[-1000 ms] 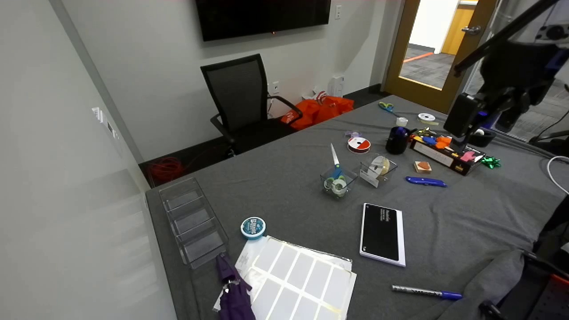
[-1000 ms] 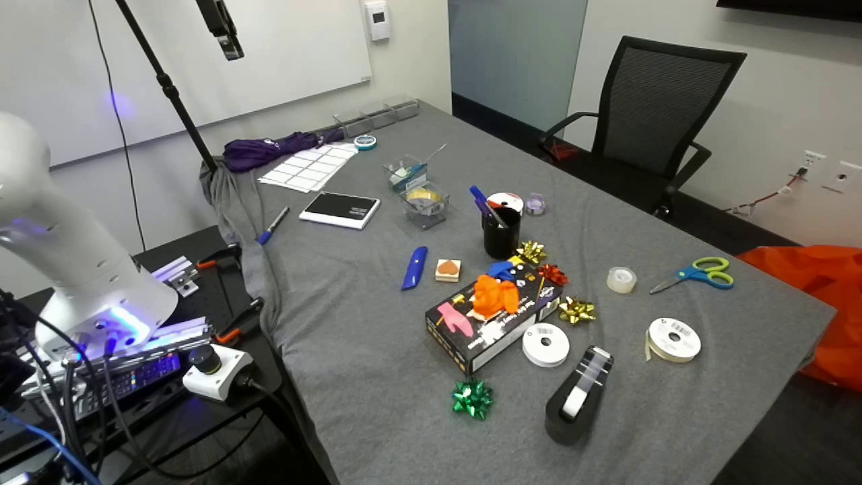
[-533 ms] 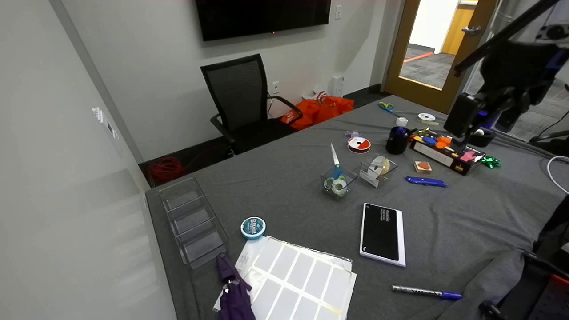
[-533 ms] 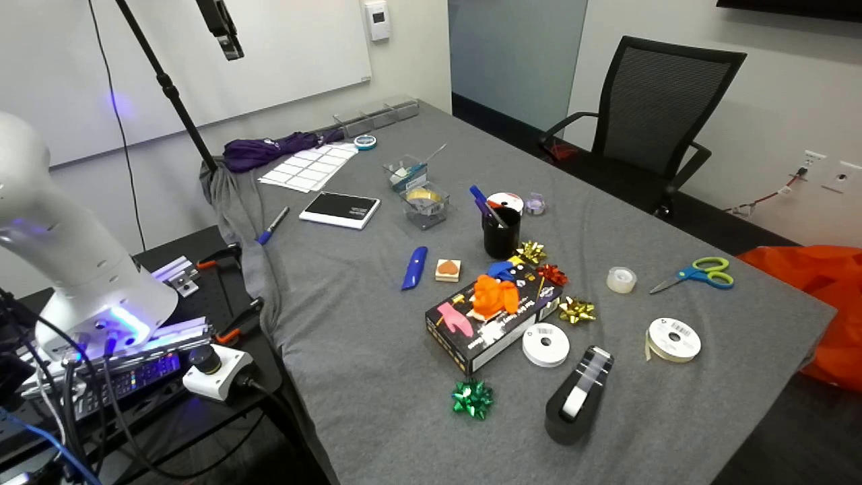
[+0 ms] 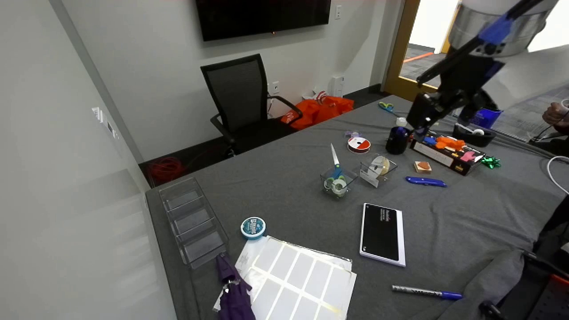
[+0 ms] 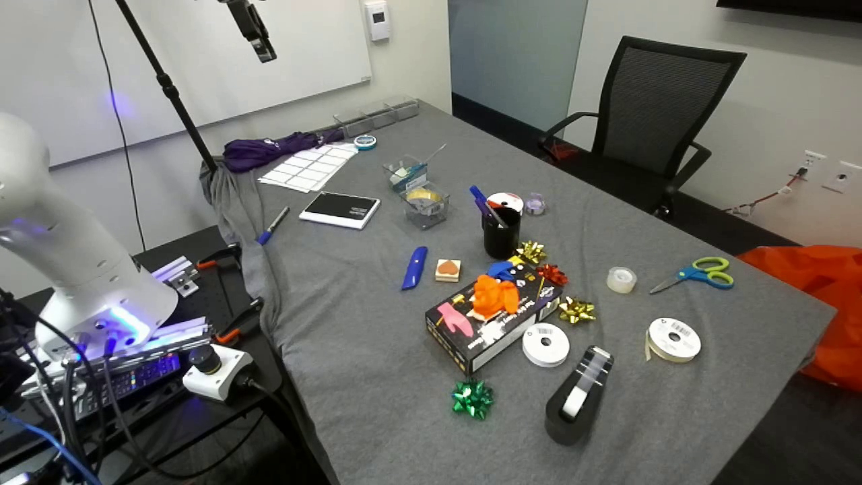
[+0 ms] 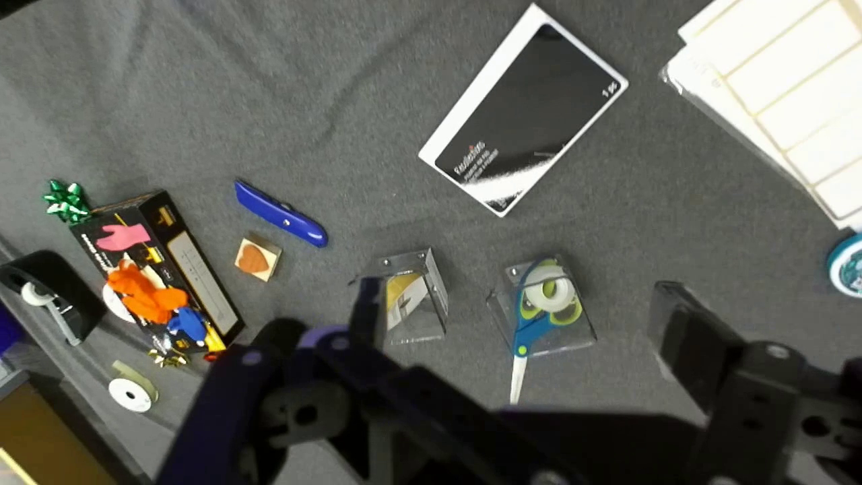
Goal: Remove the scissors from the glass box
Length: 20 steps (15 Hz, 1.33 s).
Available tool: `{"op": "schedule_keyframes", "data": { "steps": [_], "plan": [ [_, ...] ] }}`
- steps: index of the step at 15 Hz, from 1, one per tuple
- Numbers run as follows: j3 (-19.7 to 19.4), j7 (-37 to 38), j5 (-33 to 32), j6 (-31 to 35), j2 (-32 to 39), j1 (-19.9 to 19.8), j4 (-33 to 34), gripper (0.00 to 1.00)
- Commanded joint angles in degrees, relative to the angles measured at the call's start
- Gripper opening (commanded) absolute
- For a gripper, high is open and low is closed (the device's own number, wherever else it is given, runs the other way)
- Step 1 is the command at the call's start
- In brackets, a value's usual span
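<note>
Gripper (image 7: 520, 302), black, one: we enter it as released, its fingers (image 7: 693, 330) standing wide apart, held above the grey-covered table (image 6: 377, 377). Scissors (image 7: 532, 330), one pair, blue and green handles, silvery blades: below the gripper and well apart from it, framed between the two fingers in the wrist view; handles inside the glass box (image 7: 576, 335), blades out past its rim and turned toward the gripper's base. Glass box, clear, upright: below the gripper, also holding a white tape roll (image 7: 550, 288). Second clear box (image 7: 439, 293), with a yellow tape roll (image 7: 402, 289) inside: below, near the first, partly hidden behind one finger in the wrist view. Past that finger we note a blue cutter (image 7: 281, 214) and, near it, a heart stamp (image 7: 258, 258); farther out on that side, a black printed box (image 7: 202, 276) bearing an orange object (image 7: 145, 293), with a green bow (image 7: 67, 201) beside its corner. Ahead of the fingers we count one flat black-and-white pack (image 7: 532, 114). Out past the opposite finger: label sheets (image 7: 794, 87) and a round blue-and-white tin (image 7: 852, 266), cut by the frame edge. Well apart from the gripper, in an exterior view, we list another pair of scissors (image 6: 700, 273), lying flat on the table.
</note>
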Motion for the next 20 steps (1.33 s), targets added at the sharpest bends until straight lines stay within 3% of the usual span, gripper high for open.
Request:
{"op": "schedule_keyframes", "data": {
  "steps": [1, 5, 9, 14, 15, 20],
  "plan": [
    [-2.51, 2.43, -1.36, 4.1, 9.54, 0.88, 6.92, 1.0],
    [-6.46, -0.53, 3.13, 7.2, 17.3, 2.56, 12.95, 1.0],
    [-9.59, -1.22, 5.25, 6.05, 23.62, 3.81, 19.8, 1.0],
    [-12.73, -7.14, 6.36, 2.42, 30.61, 5.05, 28.96, 1.0],
    [-13.14, -5.45, 6.22, 6.03, 27.34, 5.57, 23.95, 1.0],
    [-13.93, -6.14, 6.3, 4.33, 29.83, 6.09, 27.46, 1.0]
  ]
}}
